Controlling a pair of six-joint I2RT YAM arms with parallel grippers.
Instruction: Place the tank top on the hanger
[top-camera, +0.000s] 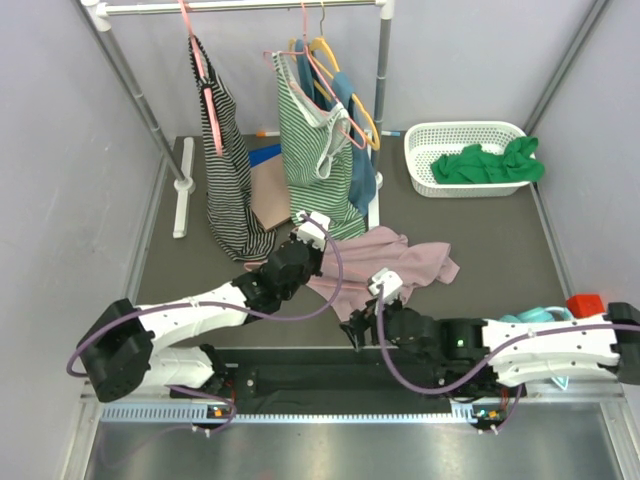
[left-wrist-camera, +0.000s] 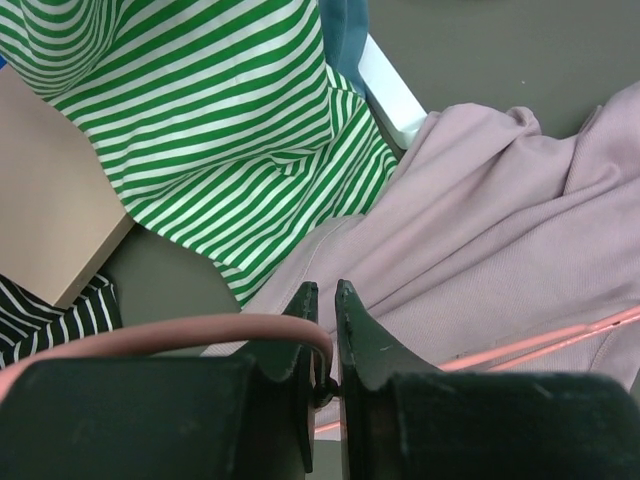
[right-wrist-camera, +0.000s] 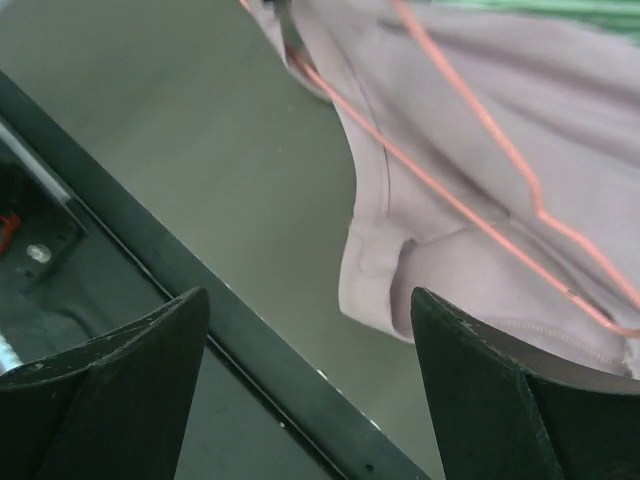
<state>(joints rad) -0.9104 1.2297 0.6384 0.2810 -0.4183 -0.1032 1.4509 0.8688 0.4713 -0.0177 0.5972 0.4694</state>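
Observation:
The dusty-pink tank top (top-camera: 405, 262) lies crumpled on the table in the middle. The thin salmon-pink hanger (left-wrist-camera: 545, 343) lies across it, and its wire also shows in the right wrist view (right-wrist-camera: 455, 200). My left gripper (top-camera: 306, 233) is at the top's left edge; in its wrist view the gripper (left-wrist-camera: 322, 290) is shut on the hanger's curved hook (left-wrist-camera: 180, 335), over the pink fabric (left-wrist-camera: 500, 220). My right gripper (top-camera: 362, 322) is open and empty just in front of the top's near hem (right-wrist-camera: 375, 290); its jaws (right-wrist-camera: 308, 296) stand wide apart above the bare table.
A clothes rack at the back holds a black-and-white striped garment (top-camera: 228, 190), a green-and-white striped top (top-camera: 312, 140) and a yellow hanger (top-camera: 345, 95). A white basket (top-camera: 450, 131) with a bright green cloth (top-camera: 490, 165) stands back right. A dark rail (right-wrist-camera: 200, 300) edges the table front.

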